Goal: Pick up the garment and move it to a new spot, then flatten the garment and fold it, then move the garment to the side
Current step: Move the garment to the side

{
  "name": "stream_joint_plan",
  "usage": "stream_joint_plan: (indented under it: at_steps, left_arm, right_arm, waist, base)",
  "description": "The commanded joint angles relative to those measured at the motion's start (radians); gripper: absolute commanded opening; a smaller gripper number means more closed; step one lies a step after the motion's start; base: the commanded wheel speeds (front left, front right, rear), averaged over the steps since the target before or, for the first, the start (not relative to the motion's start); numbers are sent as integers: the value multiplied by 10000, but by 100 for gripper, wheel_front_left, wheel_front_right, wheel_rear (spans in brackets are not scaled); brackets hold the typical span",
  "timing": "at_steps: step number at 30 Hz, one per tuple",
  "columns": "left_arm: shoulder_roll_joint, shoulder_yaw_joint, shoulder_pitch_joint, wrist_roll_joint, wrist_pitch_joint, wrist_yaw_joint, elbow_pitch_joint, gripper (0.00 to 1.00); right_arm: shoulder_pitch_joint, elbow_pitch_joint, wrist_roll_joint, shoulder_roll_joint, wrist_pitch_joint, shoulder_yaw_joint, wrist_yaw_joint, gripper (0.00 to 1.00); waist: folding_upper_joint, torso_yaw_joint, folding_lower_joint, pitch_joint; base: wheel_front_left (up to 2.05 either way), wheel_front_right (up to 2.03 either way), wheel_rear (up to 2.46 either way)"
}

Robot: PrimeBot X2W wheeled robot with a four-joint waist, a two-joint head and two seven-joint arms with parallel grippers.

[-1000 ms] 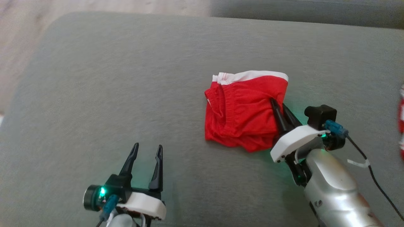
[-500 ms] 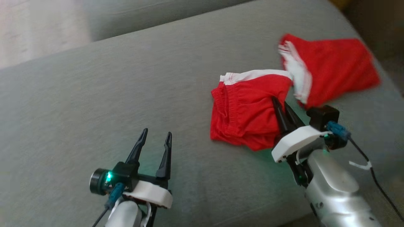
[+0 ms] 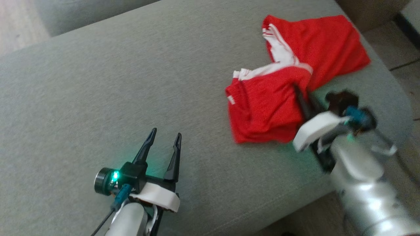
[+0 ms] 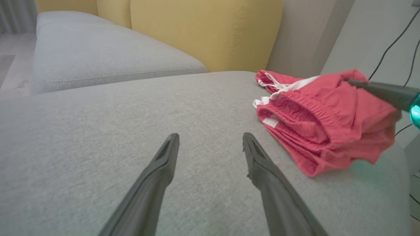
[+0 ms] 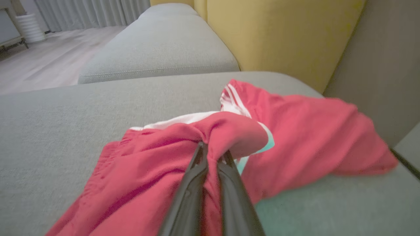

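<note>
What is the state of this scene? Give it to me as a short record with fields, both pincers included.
surface: grey sofa cushion
main garment: folded red shorts with a white waistband, held up off the cushion by the right pincer
right pincer: shut on a fold at the shorts' right edge
left pincer: open, holding nothing, over bare cushion to the left of the shorts
other item: second red garment with white stripes, just behind the shorts
backdrop: yellow backrest
</note>
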Motion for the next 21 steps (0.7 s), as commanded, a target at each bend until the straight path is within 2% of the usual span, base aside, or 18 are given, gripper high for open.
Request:
stream_joint_plan:
  at_steps: [1, 10, 14, 15, 16, 17, 19, 21]
  left_arm:
    - [47, 215, -270, 78, -51, -17, -217, 100]
    - [47, 347, -305, 234, -51, -138, -208, 100]
    - [47, 382, -438, 303, -51, -191, -254, 100]
    - [47, 386, -470, 303, -51, -202, -258, 100]
    - [47, 379, -502, 310, -51, -212, -255, 100]
    - [47, 364, -535, 307, -51, -214, -248, 100]
    - [47, 362, -568, 289, -51, -207, -245, 100]
    - [47, 369, -565, 257, -51, -185, -267, 100]
  right_arm:
    - [-546, -243, -92, -120, -56, 108, 4, 0]
    - [-2876, 973, -1606, -2300, 970, -584, 4, 0]
    - [-3369, 1478, -2296, -3186, 1315, -1457, 4, 0]
    - [-3421, 1647, -2490, -3350, 1487, -1736, 4, 35]
    - [-3461, 1761, -2683, -3481, 1618, -2092, 4, 91]
    - [-3482, 1809, -2941, -3622, 1693, -2483, 4, 100]
    - [-3447, 1766, -3511, -3784, 1746, -3373, 4, 100]
    - [-3332, 1453, -4106, -3622, 1508, -4261, 4, 100]
  waist:
    - [0, 265, 0, 162]
    - [0, 1509, 0, 698]
    - [0, 1954, 0, 977]
    - [0, 2043, 0, 1033]
    - [0, 2122, 0, 1086]
    - [0, 2200, 0, 1127]
    - [0, 2325, 0, 1161]
    - [0, 2420, 0, 1128]
  base:
    - [0, 0, 0]
    - [0, 0, 0]
    - [0, 0, 0]
    - [0, 0, 0]
    - [0, 0, 0]
    - [0, 0, 0]
    - [0, 0, 0]
    - [0, 0, 0]
